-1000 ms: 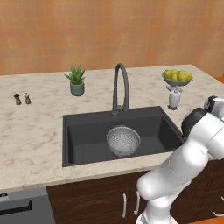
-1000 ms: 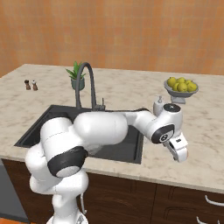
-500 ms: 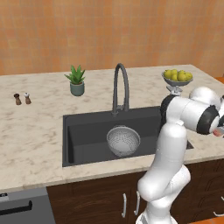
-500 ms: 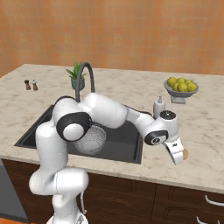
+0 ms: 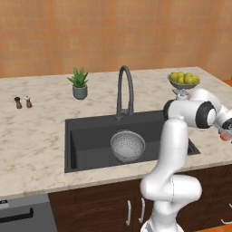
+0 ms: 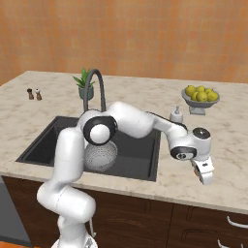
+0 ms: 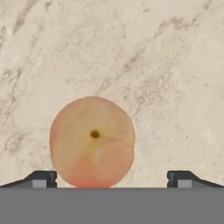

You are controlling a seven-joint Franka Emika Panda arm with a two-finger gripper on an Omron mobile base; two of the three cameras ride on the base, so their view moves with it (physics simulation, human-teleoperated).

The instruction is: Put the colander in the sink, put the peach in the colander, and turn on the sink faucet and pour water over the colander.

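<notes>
The colander, a round perforated metal bowl, sits upright in the dark sink, in front of the arched sink faucet. The peach lies on the marble counter right of the sink; a reddish bit of the peach shows at the picture's right edge. My gripper hangs open just above it, pointing down. The fruit lies between the two fingertips, nearer the left one, untouched by either.
A footed bowl of yellow-green fruit stands at the back right, with a soap dispenser beside the sink. A potted plant and two small shakers stand at the back left. The counter's front edge is close to my gripper.
The arm has stayed stretched out over the counter. The open gripper now hangs over the peach. The colander has not moved.
</notes>
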